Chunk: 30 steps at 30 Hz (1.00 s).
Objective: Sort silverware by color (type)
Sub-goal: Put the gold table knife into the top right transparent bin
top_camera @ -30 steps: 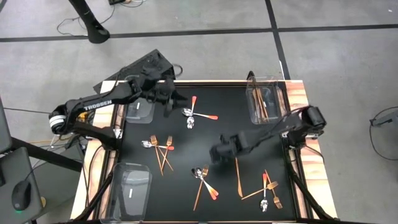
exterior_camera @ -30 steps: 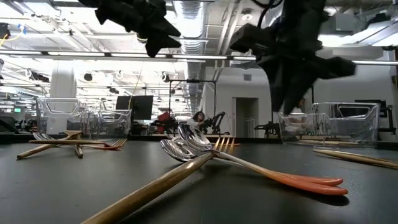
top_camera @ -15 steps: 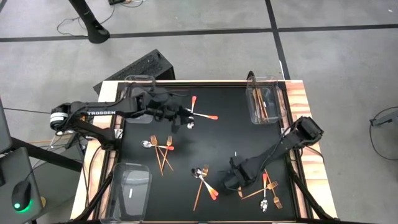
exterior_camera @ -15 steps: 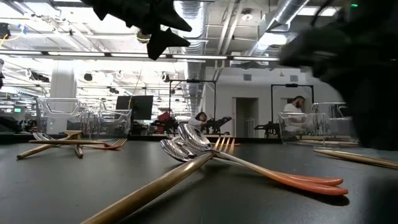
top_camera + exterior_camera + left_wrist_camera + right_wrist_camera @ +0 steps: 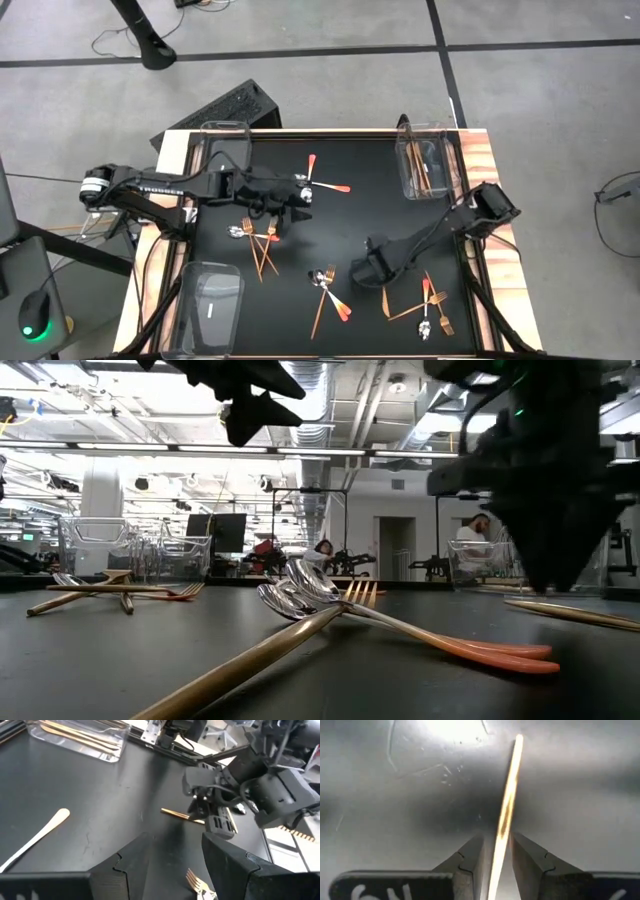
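Right hand (image 5: 496, 862) hovers over slim copper knife (image 5: 506, 810).

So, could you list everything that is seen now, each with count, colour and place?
Mat: one, black, on the table.
Bins: three, clear; back left, front left, back right holding copper knives.
Silverware: four loose clusters, copper and silver-orange; back centre, left, front centre, front right.
Knife: one, copper, under the right gripper.
People: two, far behind the table.
Left gripper: open, above the mat, left of centre.
Right gripper: low over the knife.
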Available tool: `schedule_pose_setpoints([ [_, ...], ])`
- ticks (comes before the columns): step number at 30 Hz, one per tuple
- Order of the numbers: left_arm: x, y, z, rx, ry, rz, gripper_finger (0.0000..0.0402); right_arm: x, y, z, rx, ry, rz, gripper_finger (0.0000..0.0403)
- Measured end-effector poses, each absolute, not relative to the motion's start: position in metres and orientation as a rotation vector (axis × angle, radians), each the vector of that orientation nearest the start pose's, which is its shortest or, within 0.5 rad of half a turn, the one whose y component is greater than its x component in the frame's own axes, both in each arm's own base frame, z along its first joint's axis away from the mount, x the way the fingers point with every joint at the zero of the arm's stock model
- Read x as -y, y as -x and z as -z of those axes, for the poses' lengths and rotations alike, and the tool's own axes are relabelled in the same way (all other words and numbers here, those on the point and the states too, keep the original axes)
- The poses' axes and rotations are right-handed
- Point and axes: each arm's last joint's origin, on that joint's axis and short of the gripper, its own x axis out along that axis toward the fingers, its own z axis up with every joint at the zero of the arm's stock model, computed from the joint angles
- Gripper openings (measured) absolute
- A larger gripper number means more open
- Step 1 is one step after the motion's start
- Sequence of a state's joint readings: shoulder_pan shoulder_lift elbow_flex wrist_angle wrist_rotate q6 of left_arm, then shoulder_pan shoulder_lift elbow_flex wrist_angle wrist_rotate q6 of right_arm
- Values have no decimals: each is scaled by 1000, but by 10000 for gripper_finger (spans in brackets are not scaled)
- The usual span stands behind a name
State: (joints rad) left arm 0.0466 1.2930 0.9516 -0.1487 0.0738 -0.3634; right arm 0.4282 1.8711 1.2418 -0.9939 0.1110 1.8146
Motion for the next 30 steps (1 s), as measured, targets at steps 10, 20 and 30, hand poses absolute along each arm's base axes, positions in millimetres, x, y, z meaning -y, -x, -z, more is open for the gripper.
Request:
schedule_pose_setpoints([
  [10,-2,-280,-280,-559,363,-85,169,-133,-291,-143,-1239,-1045,1091,107],
  [20,-7,-279,-278,-575,223,-139,169,-126,-293,-142,-1299,-973,1026,12],
  [30,-38,-279,-281,-540,162,-142,169,-120,-291,-174,-1259,-936,1034,3],
])
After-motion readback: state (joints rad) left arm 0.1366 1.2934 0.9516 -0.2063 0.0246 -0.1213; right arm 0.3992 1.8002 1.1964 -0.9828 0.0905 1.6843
